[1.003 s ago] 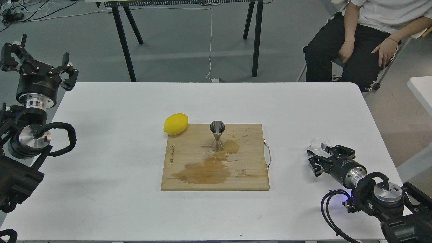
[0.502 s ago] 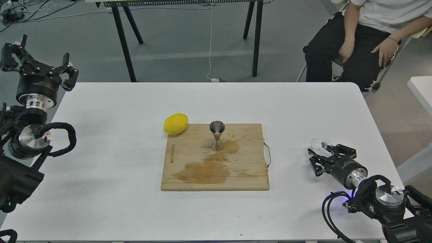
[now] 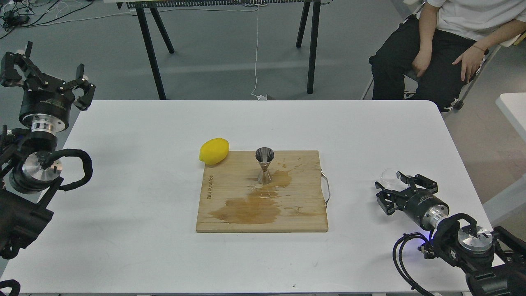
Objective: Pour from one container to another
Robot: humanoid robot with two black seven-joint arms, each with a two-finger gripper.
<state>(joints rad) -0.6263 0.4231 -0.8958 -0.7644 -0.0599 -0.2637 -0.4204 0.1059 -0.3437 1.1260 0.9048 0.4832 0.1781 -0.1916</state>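
1. Since a second ago, the right gripper (image 3: pixel 397 190) has risen a little and opened wider, and the glass cup (image 3: pixel 388 177) has shifted slightly with it; everything else sits as before.
2. That right gripper lies low over the white desk (image 3: pixel 144 230) near its right edge, fingers spread apart; the cup rests just at the far fingertip, and I cannot tell whether they touch.
3. This clear cup looks tipped, but its axis and the way its mouth points are too faint to make out.
4. Upright on the far middle of the wooden cutting board (image 3: pixel 304 213), the steel jigger (image 3: pixel 264 165) has its long axis vertical and its open cone facing up.
5. A brown puddle (image 3: pixel 250 207) spreads from the jigger's foot toward the board's near edge.
6. A lemon (image 3: pixel 214 151) lies at the board's far left corner, touching it.
7. Open desk lies bare between the board's right edge, with its wire handle (image 3: pixel 326 189), and the right gripper.
8. Off the desk's far left corner, the left gripper (image 3: pixel 50 78) hangs with fingers wide apart, holding nothing.
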